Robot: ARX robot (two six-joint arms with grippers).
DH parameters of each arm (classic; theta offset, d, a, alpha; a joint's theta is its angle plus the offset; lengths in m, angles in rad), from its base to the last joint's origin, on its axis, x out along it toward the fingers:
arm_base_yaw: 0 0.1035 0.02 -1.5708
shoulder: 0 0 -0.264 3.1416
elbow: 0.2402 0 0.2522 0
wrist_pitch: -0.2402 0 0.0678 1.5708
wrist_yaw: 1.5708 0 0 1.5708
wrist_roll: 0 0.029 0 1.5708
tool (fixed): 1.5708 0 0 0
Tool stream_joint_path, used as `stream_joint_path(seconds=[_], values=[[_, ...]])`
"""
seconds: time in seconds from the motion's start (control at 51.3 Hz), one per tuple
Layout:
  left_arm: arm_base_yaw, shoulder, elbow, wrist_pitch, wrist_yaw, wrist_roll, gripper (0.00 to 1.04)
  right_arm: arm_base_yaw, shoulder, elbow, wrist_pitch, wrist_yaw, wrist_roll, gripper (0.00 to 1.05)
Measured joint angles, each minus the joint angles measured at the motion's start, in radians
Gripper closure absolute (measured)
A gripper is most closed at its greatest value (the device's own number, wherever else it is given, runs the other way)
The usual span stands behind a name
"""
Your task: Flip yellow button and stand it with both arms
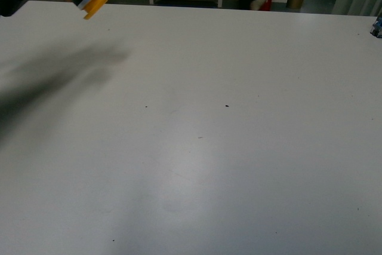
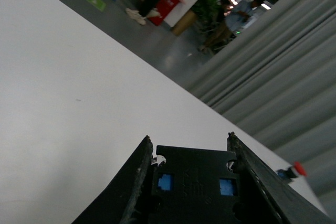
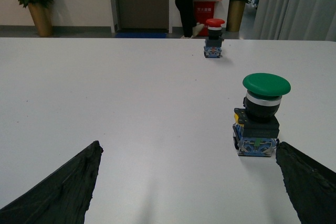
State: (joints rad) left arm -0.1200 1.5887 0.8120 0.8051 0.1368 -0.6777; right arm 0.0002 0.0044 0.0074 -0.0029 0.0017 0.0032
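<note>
The yellow button (image 1: 89,1) hangs in the air over the far left part of the white table (image 1: 209,147). It is tilted, with its yellow cap pointing down and to the right, and it touches nothing below it. The left gripper (image 2: 189,148) is pinching it. In the left wrist view the button's dark block with two blue squares (image 2: 193,182) sits tight between the two black fingers (image 2: 134,177). A soft, blurred shadow (image 1: 54,82) lies on the table under that arm.

The right gripper (image 3: 187,150) is spread wide and holds nothing. Its two dark fingertips (image 3: 63,187) sit low over the table. A green button (image 3: 258,116) stands upright on the table near one of them, not touching it. A red button (image 3: 213,38) stands upright further off, near the table's far edge
</note>
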Motion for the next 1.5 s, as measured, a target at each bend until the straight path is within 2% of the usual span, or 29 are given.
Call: stream_joint_path(seconds=[0.234, 0.351, 0.565, 0.721, 1.363, 1.441, 1.5], values=[[-0.104, 0.086, -0.021, 0.243, 0.134, -0.25, 0.69, 0.0, 0.0, 0.0, 0.0, 0.0, 0.0, 0.07], [-0.118, 0.152, -0.018, 0.373, 0.2, -0.391, 0.69, 0.0, 0.0, 0.0, 0.0, 0.0, 0.0, 0.07], [-0.124, 0.267, 0.017, 0.543, 0.233, -0.617, 0.69, 0.0, 0.0, 0.0, 0.0, 0.0, 0.0, 0.07], [-0.144, 0.323, 0.06, 0.583, 0.249, -0.713, 0.69, 0.0, 0.0, 0.0, 0.0, 0.0, 0.0, 0.07], [-0.191, 0.384, 0.081, 0.587, 0.257, -0.774, 0.69, 0.0, 0.0, 0.0, 0.0, 0.0, 0.0, 0.07], [-0.224, 0.415, 0.17, 0.571, 0.212, -0.792, 0.69, 0.0, 0.0, 0.0, 0.0, 0.0, 0.0, 0.07], [-0.238, 0.428, 0.254, 0.555, 0.214, -0.795, 0.69, 0.0, 0.0, 0.0, 0.0, -0.005, 0.0, 0.07]])
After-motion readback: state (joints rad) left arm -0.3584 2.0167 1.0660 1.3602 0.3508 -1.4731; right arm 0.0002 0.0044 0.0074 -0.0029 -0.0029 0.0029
